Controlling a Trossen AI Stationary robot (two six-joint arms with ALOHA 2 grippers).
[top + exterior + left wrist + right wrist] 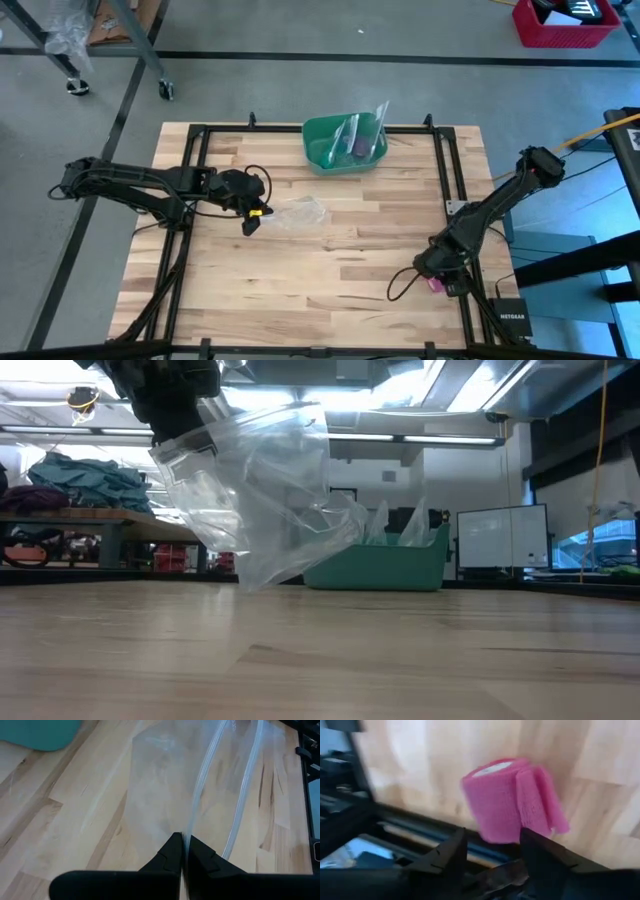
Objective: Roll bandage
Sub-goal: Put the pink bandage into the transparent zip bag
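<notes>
Pinching the zip edge of a clear plastic bag [297, 213] between the clamped fingers of the left gripper [251, 222], over the left-centre of the wooden table [330, 270], the bag hanging down from the grip in the low view with its lower end near or on the boards; likely keeping it up and clear of the working area. Leaving open butcher-block across the middle, with the green bowl [345, 143] holding more clear plastic at the far edge, well apart from both arms. Working at the near right corner with the right gripper [434, 276], fingers parted on either side of the pink bandage roll [507, 800], whether pressing it or just free of it cannot be told; a loose tail flapping off the roll's side, so rolling is seemingly close to finished. Sitting tight against the black frame rail [456, 240] at the table's right edge, leaving little room outward, plenty toward the centre.
</notes>
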